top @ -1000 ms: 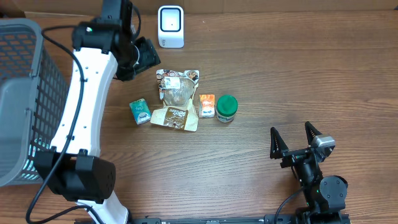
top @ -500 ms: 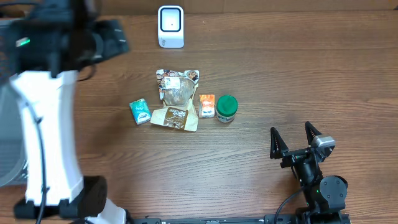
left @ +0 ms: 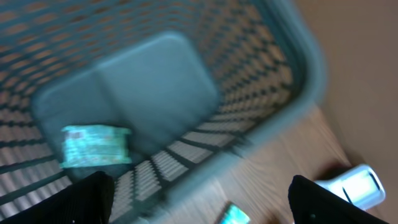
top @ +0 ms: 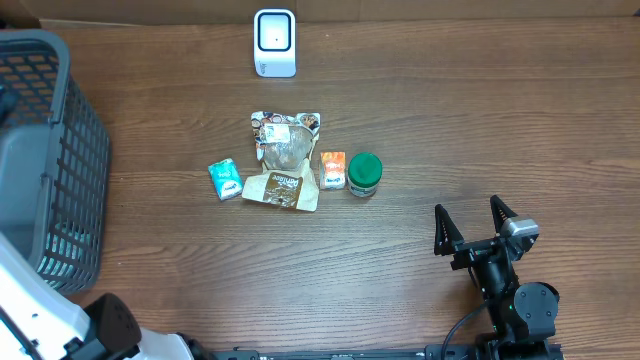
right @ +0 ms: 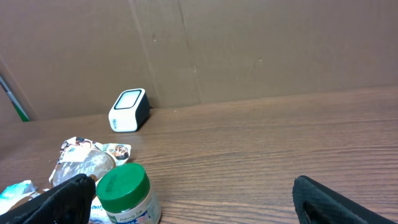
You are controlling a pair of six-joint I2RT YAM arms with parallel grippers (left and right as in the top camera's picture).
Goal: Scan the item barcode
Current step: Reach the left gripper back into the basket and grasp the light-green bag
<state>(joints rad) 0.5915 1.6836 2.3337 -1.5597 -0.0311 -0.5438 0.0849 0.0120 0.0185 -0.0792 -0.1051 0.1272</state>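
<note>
1. Item: a teal packet [left: 94, 145] lies flat on the floor of the grey mesh basket [left: 261, 118], near one wall. The left wrist view is motion-blurred, so no print or barcode on it can be read.
2. Left gripper [left: 202, 199]: released, with the fingertips [left: 93, 193] spread to both lower corners of its view and nothing between them. It hangs above the basket's rim.
3. Scanner [top: 274, 42]: white, upright at the far edge of the table [top: 450, 120], well apart from the basket. No writing shows on it.
4. Centre cluster: a snack bag [top: 285, 138] and a brown pouch [top: 283, 189] touch each other. A teal carton [top: 225, 179] sits to one side, and an orange carton [top: 332, 169] sits beside a green-lidded jar [top: 364, 174] on the other. All labels are too small to read.
5. Right gripper [top: 478, 225]: jaws wide, empty, low over the table's near side.
6. Change: a second ago the left arm reached over the table near the scanner. It has since swung out to the basket and its gripper has left the overhead view. The cluster, scanner and right gripper are unmoved.
</note>
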